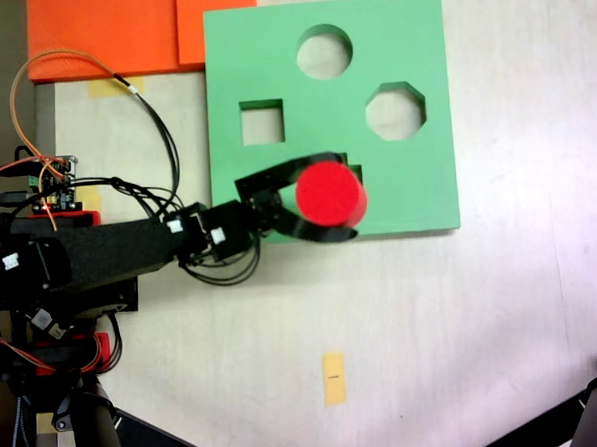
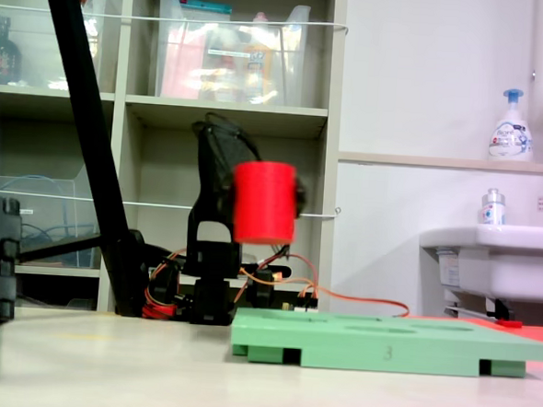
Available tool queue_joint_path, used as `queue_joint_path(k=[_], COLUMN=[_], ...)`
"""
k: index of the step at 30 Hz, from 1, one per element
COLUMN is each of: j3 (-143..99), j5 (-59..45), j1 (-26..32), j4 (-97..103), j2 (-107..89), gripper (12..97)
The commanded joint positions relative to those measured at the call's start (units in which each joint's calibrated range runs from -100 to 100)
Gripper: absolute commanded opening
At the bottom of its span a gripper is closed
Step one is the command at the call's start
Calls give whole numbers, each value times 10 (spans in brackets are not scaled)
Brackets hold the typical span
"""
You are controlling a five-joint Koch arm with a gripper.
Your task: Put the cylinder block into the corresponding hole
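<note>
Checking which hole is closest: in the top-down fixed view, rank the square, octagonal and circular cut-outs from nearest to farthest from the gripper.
From the gripper, holding the red foam cylinder:
1. Square cut-out, up-left.
2. Octagonal cut-out, up-right, only slightly farther.
3. Circular cut-out, top.

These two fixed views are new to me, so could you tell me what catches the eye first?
The red cylinder block stands out most, held by the gripper well above the green foam board, as the low side-on view shows. From above, it hangs over the board's lower middle, while the circular hole sits open near the board's top edge. Orange foam sheets lie at the upper left.
</note>
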Motion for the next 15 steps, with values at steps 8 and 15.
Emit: queue_joint_path(k=[8, 15], j3=[144, 178], j5=[-8, -8], j1=[88, 126], j4=[-8, -11], j2=[175, 257], gripper=[313, 314])
